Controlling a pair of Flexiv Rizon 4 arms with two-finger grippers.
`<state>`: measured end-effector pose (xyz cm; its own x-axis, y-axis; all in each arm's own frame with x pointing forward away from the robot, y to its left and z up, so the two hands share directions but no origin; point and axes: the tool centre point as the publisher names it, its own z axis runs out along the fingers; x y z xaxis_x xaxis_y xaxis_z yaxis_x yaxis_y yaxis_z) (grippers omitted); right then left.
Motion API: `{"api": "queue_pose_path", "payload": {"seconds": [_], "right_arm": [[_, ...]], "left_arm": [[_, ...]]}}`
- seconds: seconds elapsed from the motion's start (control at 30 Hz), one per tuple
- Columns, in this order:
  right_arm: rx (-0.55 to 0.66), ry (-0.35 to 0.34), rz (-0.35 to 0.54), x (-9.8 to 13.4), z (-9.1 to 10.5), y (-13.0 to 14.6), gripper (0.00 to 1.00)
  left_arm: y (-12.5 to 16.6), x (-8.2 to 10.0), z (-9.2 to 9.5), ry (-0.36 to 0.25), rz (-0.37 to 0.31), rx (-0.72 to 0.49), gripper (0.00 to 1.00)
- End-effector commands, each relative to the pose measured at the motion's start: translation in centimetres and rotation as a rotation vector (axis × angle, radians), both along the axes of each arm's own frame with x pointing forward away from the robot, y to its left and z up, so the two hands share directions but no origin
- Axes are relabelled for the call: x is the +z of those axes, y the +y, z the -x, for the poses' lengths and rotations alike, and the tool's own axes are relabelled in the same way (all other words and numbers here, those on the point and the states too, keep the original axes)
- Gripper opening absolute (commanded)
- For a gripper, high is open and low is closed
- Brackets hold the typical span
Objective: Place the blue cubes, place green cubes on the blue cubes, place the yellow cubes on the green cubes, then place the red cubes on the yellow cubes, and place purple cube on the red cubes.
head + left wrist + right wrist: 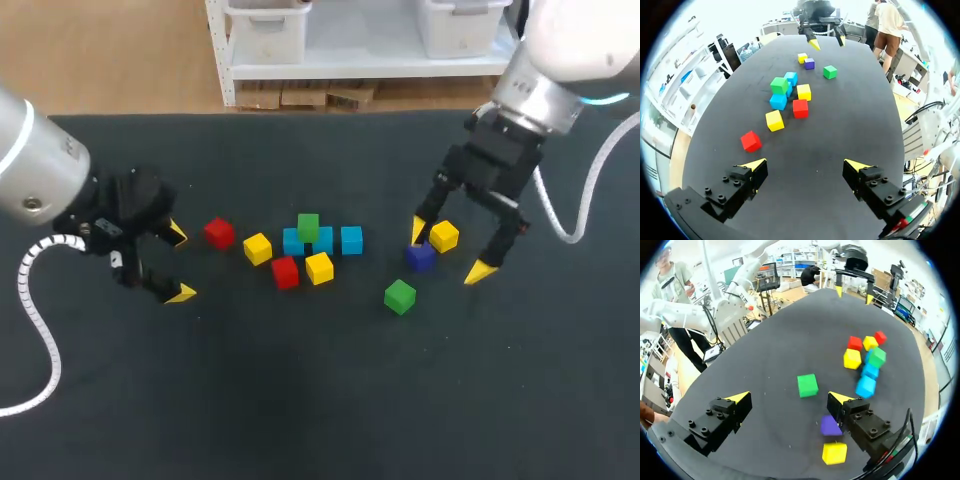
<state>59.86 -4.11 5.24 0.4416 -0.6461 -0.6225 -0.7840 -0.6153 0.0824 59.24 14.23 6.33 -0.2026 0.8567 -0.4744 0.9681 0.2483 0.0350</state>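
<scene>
The left gripper [180,263] is at the left side of the dark table [300,400]; its two fingers stand wide apart and hold nothing. Near it, to the right, lies the first red cube [219,233], and after it the first yellow cube [257,248]. Then comes the second red cube [285,271], just in front of the row of three blue cubes [351,239], which lie side by side near the middle of the table. The stacked green cube [308,226] rests on top of this row, over its left part. The second yellow cube [319,267] lies just beside the second red cube, also in front of the row. More to the right, the loose green cube [400,296] lies alone. The purple cube [420,256] and the third yellow cube [444,236] are close together under the right gripper [449,250], whose fingers are spread open and grip nothing; the purple cube is just beside one fingertip.
</scene>
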Motion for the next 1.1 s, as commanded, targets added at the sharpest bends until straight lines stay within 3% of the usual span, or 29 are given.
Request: {"api": "queue_pose_path", "payload": {"seconds": [0.03,0.27,0.5,0.93,0.97,1.0,1.03,1.1], "right_arm": [[0.024,0.01,-0.019,-1.6,0.7,0.8,1.0],[0.091,0.008,-0.054,-3.7,0.8,2.2,1.0],[0.111,-0.005,-0.064,-4.5,-0.1,3.2,1.0],[0.131,0.024,-0.074,-5.8,0.1,4.0,1.0],[0.131,0.023,-0.074,-5.8,0.0,4.0,0.72],[0.129,0.022,-0.074,-5.8,-0.1,3.9,0.55],[0.127,0.021,-0.073,-5.8,-0.1,3.9,0.48],[0.125,0.021,-0.071,-5.7,-0.2,3.9,0.42]], "left_arm": [[0.2,0.0,0.0,-0.002,0.006,-0.003,1.0],[0.2,0.0,0.0,-0.002,0.006,-0.003,1.0],[0.2,0.0,0.0,-0.002,0.006,-0.003,1.0],[0.2,0.0,0.0,-0.002,0.006,-0.003,1.0],[0.2,0.0,0.0,-0.002,0.006,-0.003,1.0],[0.2,0.0,0.0,-0.002,0.006,-0.003,1.0],[0.2,0.0,0.0,-0.002,0.006,-0.003,1.0],[0.2,0.0,0.0,-0.002,0.006,-0.003,1.0]]}}
